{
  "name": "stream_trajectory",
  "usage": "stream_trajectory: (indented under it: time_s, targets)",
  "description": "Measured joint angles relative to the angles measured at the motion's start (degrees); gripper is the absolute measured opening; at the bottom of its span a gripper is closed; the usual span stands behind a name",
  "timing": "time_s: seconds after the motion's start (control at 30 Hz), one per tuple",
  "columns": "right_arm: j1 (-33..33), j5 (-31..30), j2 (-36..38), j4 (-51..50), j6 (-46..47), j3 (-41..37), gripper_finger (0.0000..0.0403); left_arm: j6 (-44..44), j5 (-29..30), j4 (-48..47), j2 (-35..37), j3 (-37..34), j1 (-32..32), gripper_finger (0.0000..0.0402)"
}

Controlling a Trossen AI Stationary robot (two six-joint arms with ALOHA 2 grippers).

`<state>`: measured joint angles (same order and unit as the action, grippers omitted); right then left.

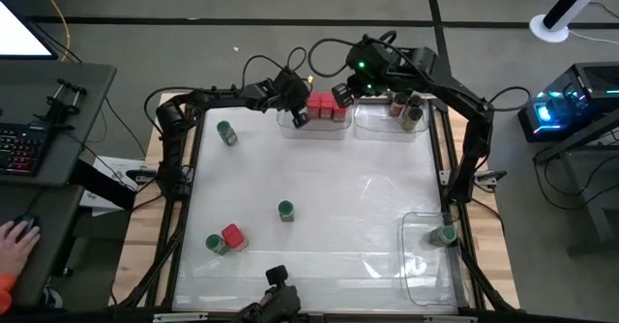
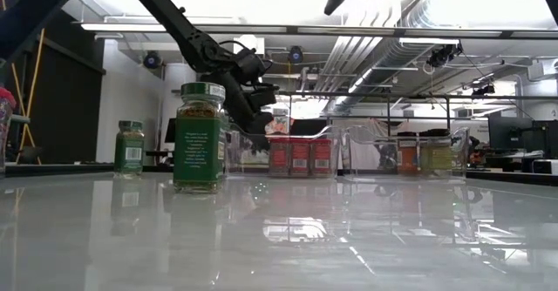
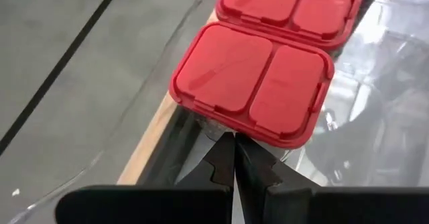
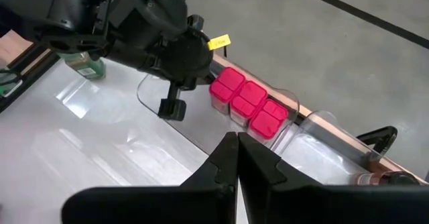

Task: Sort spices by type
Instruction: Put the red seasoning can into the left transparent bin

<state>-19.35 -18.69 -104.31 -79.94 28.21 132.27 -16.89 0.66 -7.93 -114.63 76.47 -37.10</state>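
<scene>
I saw red squarish caps on three jars (image 1: 327, 107) in clear bin (image 1: 311, 130). Another red-capped jar (image 1: 232, 236) stood beside green-capped jar (image 1: 216, 245) on glossy white desk (image 1: 319, 178). I noted further green round caps (image 1: 285, 210) mid-desk and (image 1: 225, 132) near far left. Nearest jar (image 2: 199, 138) wore green label with white print. Both arms (image 1: 222, 99) looked black; desk edge pale wood.

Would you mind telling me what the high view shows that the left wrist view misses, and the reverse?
Only the high view shows the loose jars on the table: a red-capped jar near the front, green-capped jars around it, and the right gripper above the back bins. Only the left wrist view shows the left gripper shut beside a cap. Both show the red-capped jars in the back bin.
</scene>
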Motion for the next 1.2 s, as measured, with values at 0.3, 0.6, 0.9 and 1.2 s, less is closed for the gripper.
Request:
stream_trajectory:
  time_s: [0.3, 0.6, 0.9, 1.2]
  targets:
    - [-0.19, -0.01, 0.00, -0.40, -1.36, -0.01, 0.0000, -0.31, 3.11, -7.94, 3.21, 0.00, 0.10, 0.0000]
    - [-0.64, -0.15, 0.00, 0.94, -4.51, -0.02, 0.0000, 4.62, -3.10, -25.43, 12.70, -0.01, 2.13, 0.0000]
    - [-2.63, -0.20, 0.00, 1.20, -12.42, -0.02, 0.0000, 9.55, -8.74, -32.70, 38.92, -18.98, 24.76, 0.0000]
    - [-5.51, 0.21, 0.00, 1.57, -17.20, -0.02, 0.0000, 25.54, -7.77, -38.13, 56.19, -27.43, 57.27, 0.0000]
